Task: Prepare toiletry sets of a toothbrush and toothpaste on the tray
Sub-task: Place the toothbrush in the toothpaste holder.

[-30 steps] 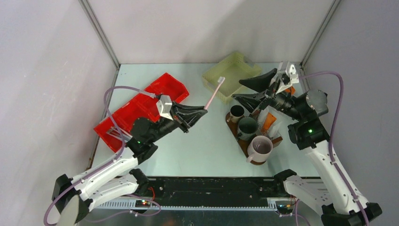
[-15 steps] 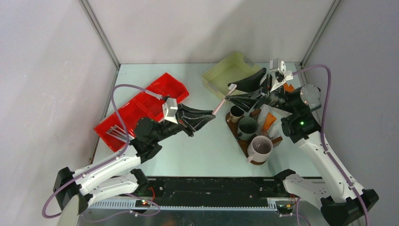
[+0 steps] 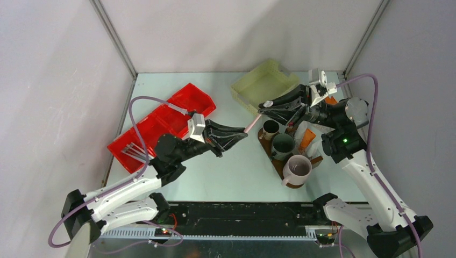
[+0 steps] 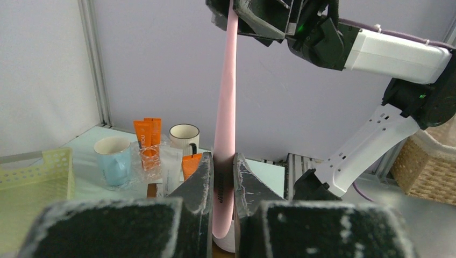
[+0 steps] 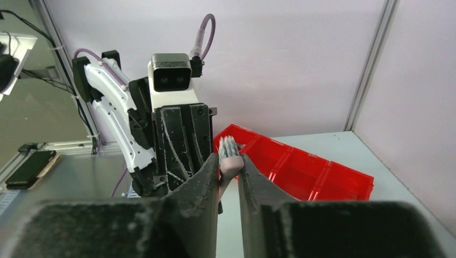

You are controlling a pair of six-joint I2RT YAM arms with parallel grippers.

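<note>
Over table (image 3: 226, 166), arms outstretched, left jaws clamping toothbrush (image 3: 252, 124), right jaws closing on its neck

Your top view looks steeply down from above and behind the arm bases, far enough off to hold the whole table (image 3: 226, 166); your left wrist camera sits tight behind the left fingers (image 4: 200, 180), facing across at the right arm (image 4: 395, 48) and the mugs (image 4: 184, 137); your right wrist camera sits as close behind the right fingers (image 5: 201, 185), facing the opposite way at the left arm (image 5: 172, 129) and red bin (image 5: 301, 166); all three share the pink toothbrush (image 3: 253, 122).
</note>
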